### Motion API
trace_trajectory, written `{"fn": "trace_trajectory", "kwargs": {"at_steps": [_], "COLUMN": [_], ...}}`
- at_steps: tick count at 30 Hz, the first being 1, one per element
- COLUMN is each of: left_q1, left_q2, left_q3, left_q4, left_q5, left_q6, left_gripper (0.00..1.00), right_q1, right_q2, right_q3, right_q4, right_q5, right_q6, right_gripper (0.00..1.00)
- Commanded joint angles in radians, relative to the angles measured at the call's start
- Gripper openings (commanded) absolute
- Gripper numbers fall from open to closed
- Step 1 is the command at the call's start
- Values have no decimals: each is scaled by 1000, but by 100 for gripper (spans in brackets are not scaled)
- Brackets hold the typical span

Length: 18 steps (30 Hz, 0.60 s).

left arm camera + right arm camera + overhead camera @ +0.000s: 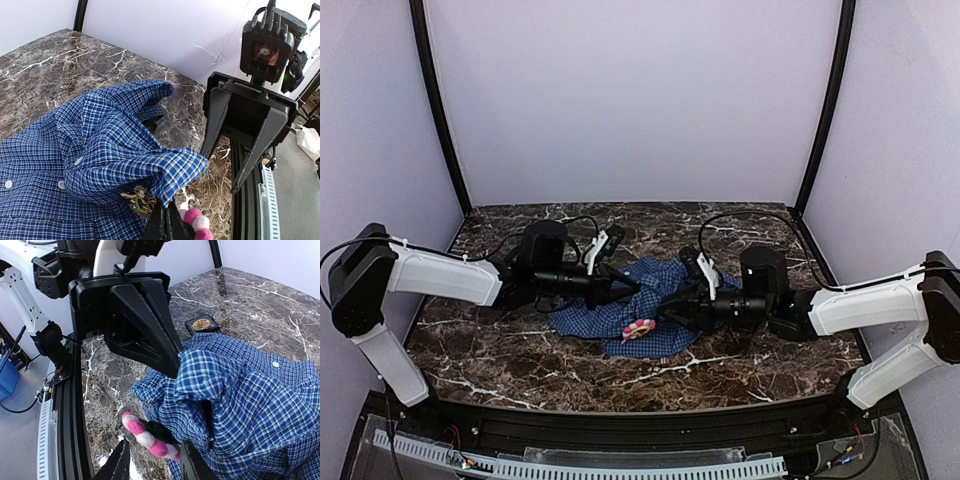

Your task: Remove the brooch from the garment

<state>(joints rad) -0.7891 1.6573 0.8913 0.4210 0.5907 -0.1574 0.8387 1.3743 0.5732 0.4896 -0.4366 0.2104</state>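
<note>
Left arm's fingers (162, 227): closed tight on a fold of the blue-and-white check cloth shirt (75, 150). The fold is raised off the dark marbled bench (510, 345) — probably to tension the cloth and expose the pin site. The rest of the shirt lies crumpled mid-bench.

Pink-and-white bobbled brooch (147, 436): hangs at the raised fold's lower edge, just below the left pinch, apparently not yet detached from the cloth.

Right arm's fingers (119, 462): apart, one on either side of the brooch, not clamped on it.

Judgement: the right fingers look placed to close on the brooch and pull against the left hold — the cloth may drag along if the pin does not release.
</note>
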Motion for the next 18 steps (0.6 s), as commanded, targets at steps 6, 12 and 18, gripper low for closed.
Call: {"fn": "trace_trajectory", "kwargs": {"at_steps": [6, 12, 18], "left_q1": [5, 6, 5], "left_q2": [-76, -99, -99], "left_q3": [33, 32, 30], "left_q4": [-82, -107, -106], "left_q5": [34, 32, 33], "left_q6": [48, 64, 64], "left_gripper": [1, 1, 1], "right_q1": [5, -9, -12], "right_q2": [47, 108, 127], "right_q3": [48, 85, 101], "right_q4": [29, 12, 15], "right_q5": [38, 37, 41], "right_q6": [23, 46, 48], "right_gripper": [32, 34, 40]}}
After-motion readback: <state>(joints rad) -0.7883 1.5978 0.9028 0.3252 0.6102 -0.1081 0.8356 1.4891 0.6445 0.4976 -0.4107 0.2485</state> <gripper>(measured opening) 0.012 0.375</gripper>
